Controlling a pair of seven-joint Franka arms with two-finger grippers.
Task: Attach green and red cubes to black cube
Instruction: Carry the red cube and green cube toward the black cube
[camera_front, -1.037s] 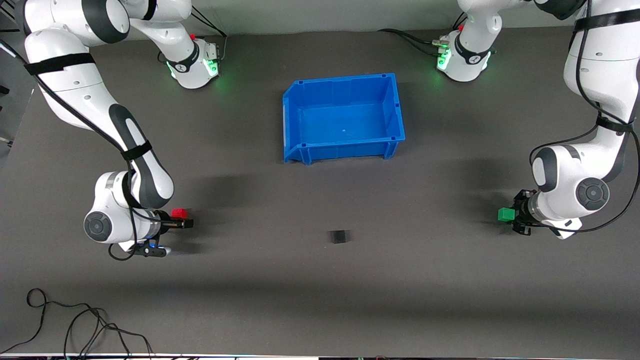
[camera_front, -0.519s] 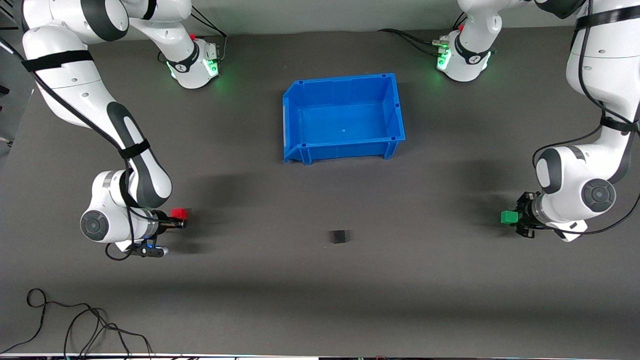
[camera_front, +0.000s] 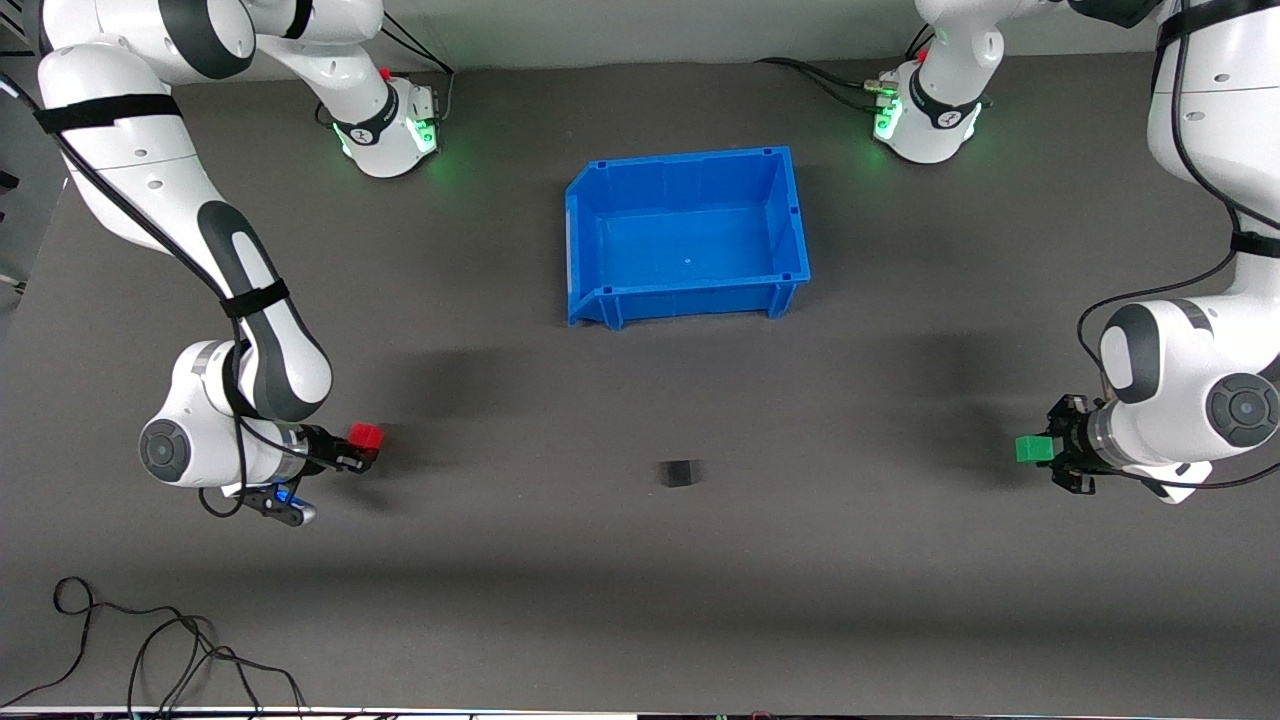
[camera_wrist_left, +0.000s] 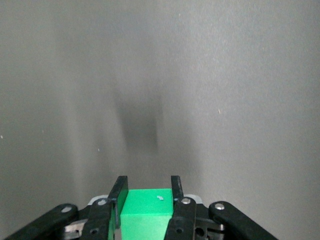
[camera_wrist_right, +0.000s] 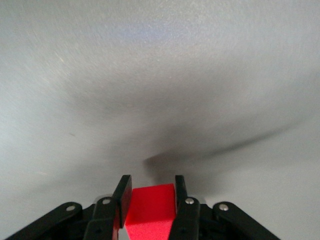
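Altogether three cubes: left gripper (camera_front: 1040, 452) grasps green cube (camera_front: 1029, 449), right gripper (camera_front: 362, 447) red cube (camera_front: 365, 436), black cube (camera_front: 679, 473) free.

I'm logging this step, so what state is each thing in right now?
Green cube: gripped in the left pincer, toward the left arm's end of the mat.
Red cube: gripped in the right pincer, toward the right arm's end.
Black cube: loose on the mat, nothing attached.
Blue bin: upright, empty.
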